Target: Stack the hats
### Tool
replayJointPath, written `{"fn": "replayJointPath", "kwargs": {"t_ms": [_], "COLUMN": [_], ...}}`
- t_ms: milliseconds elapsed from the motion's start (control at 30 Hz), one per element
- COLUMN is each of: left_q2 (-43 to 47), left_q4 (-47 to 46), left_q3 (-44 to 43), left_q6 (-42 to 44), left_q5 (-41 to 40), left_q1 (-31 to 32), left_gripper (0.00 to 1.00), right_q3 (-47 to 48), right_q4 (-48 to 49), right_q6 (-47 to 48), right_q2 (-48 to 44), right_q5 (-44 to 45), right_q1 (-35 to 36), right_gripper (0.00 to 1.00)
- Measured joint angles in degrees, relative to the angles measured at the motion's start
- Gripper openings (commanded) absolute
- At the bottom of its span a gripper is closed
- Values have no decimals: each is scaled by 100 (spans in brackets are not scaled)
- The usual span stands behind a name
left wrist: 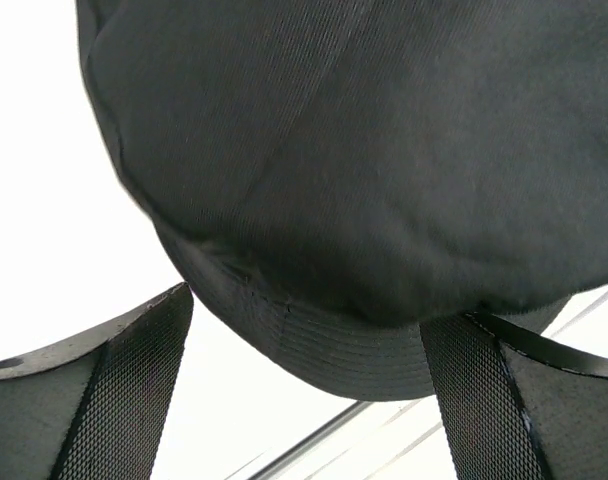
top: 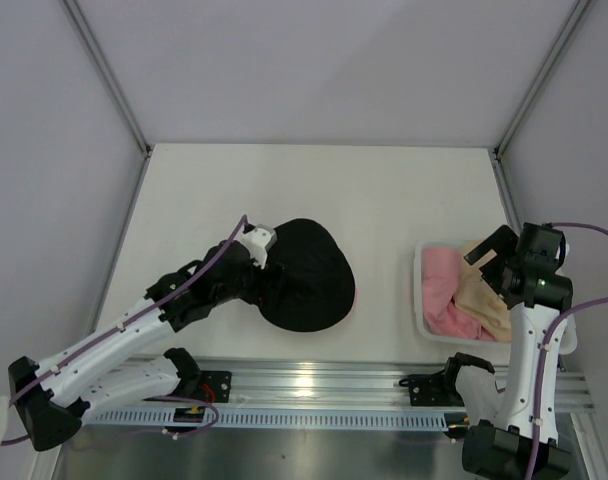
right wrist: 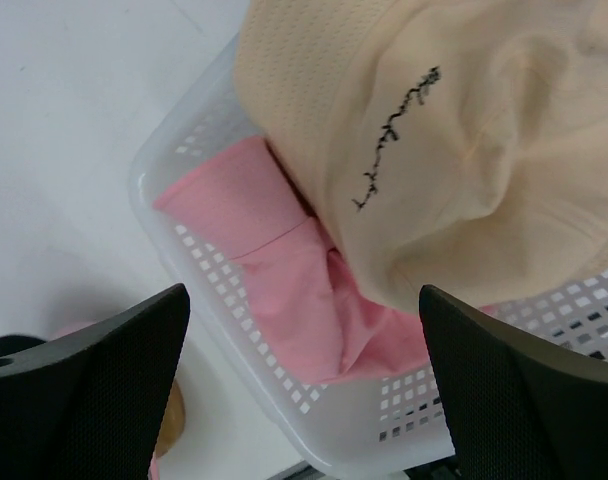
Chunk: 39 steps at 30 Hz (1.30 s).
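Beige hat (right wrist: 504,150) bears dark stitched script (right wrist: 394,140), not legible.

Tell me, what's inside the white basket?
A pink hat with a beige hat lying partly on top. They cover the bottom of the basket, so anything underneath is hidden.

bright, even light is falling from above, casting only soft shadows. glare is streaking the metal rail (top: 304,378). in the left wrist view the table (left wrist: 44,230) is washing out to white; the black hat (left wrist: 364,180) is rendering sharp.
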<state>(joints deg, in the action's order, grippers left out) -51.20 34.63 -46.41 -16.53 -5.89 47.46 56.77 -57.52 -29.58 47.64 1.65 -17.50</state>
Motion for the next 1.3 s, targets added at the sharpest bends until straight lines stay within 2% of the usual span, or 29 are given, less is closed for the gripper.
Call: {"fn": "replayJointPath", "kwargs": {"t_ms": [233,367,467,600,833,933,967,1033,1133,1167,1233,1300], "left_q2": [649,1401,1576,1390,494,428,448,485,503,503,501,501], "left_q4": [245,551,699,960,1344,1357,1355,1355,1353,1353,1353,1353], "left_q3": [-87,-748,-1432,-1878,-1893,-1893,-1893,-1895,-1899,-1899,-1902,-1917], "left_q6": [-2,-129,-269,-450,-566,-575,-575,-575,-573,-570,-564,-546], "left_q5": [-131,-245,-479,-896,-1091,-1093,-1095,-1095,-1093,-1093,-1093,-1093], "left_q1": [4,2,4,2,-50,-81,-98,-133,-168,-175,-190,-203], "left_gripper": [99,100,99,100,100,99,100,99,100,99,99,99], "right_q3": [-2,-197,-470,-922,-1158,-1270,-1320,-1366,-1386,-1429,-1526,-1582], "right_q4": [35,59,66,63,39,70,83,166,304,334,354,354], "right_q6": [98,9,-175,-446,-706,-750,-774,-846,-901,-920,-957,-1029], "right_q2": [-184,-566,-745,-643,55,238,262,278,328,374,439,439], "right_q5": [-1073,-1432,-1467,-1296,-634,-468,-431,-389,-175,-107,11,131], "right_q1": [31,260,566,1139,1908,1991,2011,2035,2055,2055,2057,2065], "right_gripper": [98,96,95,93,91,84,78,76,66,59,51,49]}}
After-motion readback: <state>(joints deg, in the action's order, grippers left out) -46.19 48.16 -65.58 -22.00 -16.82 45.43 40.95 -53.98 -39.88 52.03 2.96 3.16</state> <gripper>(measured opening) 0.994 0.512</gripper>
